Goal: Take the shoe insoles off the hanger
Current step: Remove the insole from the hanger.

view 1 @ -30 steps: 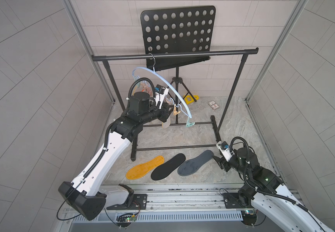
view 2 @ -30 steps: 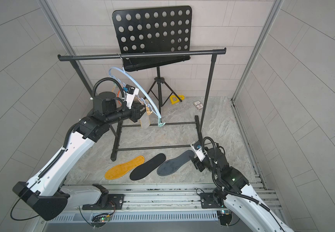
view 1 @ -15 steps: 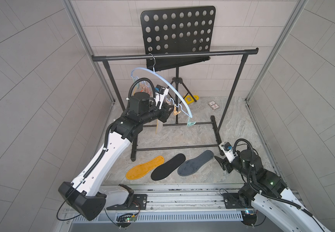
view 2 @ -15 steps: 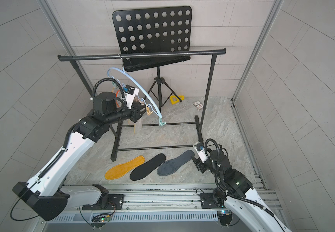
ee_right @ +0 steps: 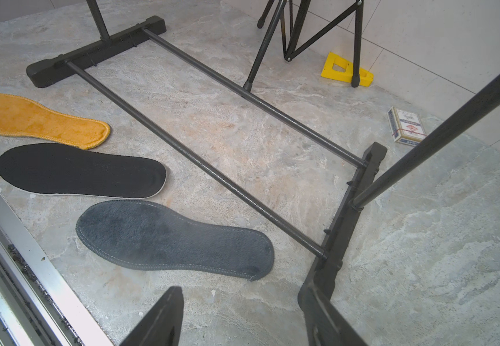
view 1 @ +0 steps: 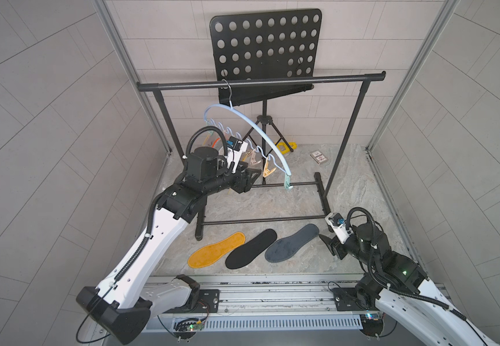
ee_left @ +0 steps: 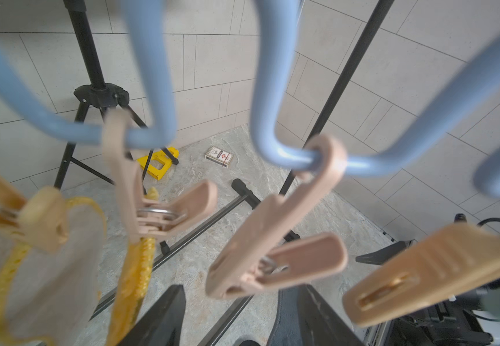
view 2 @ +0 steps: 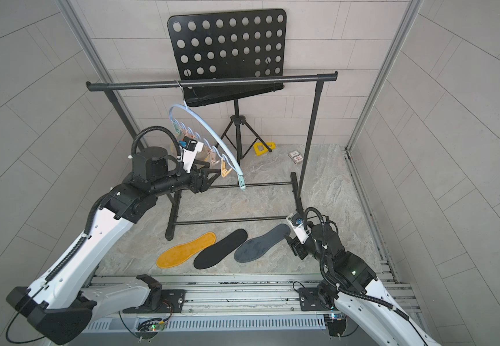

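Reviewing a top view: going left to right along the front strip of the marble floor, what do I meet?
In a top view: fuzzy mustard-yellow insole → flat black insole → fuzzy dark grey insole → right tool, open and empty just past the grey insole's end.

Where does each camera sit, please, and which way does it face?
Top views: high in front, looking down at the rack; left arm and right arm show.
Left wrist: raised, facing the hanger and clips; open left gripper shows.
Right wrist: low, facing three insoles; open right gripper shows.
Shared: all show the card box.
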Available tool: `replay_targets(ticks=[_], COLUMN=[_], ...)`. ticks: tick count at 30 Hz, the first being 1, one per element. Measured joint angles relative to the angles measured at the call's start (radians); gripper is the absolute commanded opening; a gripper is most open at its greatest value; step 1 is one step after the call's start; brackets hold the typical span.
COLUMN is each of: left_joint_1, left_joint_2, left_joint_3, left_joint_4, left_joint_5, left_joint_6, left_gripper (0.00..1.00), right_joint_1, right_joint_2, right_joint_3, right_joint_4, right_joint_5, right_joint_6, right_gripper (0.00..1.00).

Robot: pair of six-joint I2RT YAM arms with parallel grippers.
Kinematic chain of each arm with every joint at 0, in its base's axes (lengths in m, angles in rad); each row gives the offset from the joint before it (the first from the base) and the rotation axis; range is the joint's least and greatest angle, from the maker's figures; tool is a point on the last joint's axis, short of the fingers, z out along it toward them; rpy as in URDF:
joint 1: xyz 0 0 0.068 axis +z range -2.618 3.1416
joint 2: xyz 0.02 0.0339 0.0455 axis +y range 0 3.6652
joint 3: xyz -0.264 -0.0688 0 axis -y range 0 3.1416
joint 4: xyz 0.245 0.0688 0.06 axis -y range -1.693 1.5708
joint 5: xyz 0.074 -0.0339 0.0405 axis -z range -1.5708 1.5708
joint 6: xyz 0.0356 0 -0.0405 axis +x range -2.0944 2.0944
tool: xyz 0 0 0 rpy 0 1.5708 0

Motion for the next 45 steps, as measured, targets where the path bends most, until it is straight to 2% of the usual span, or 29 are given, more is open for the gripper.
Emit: replay_targets(ticks=[5,18,27,32,45], left_joint_1=[0.0,0.0,0.0,0.0,0.0], left_joint_2=[-0.108,-0.457,-0.664,-0.701,-0.678], left_joint_3=[-0.082,-0.426,-0.623,-0.636,-0.637], left_joint_4=[-0.038,-0.189,-0.231,-0.235,-0.232], left_joint_5=[-0.006,-0.074,-0.161,-0.211,-0.203], left_joint_6=[0.0,-0.005,-0.014,-0.016,-0.016], left_gripper=[0.68,0.67,0.67,0.67,0.67], right_joint_1=[0.0,0.001,0.002,0.006,0.008], right_joint_2=[-0.002,-0.013,-0.024,-0.025,-0.022], right_joint_3=[0.0,0.0,0.0,0.0,0.0], right_joint_4=[0.0,0.0,0.0,0.0,0.001], right_joint_5=[0.001,0.003,0.007,0.007,0.0], right_joint_6=[0.0,0.0,0.0,0.0,0.0], right_gripper=[0.67,0.67,0.67,0.67,0.67])
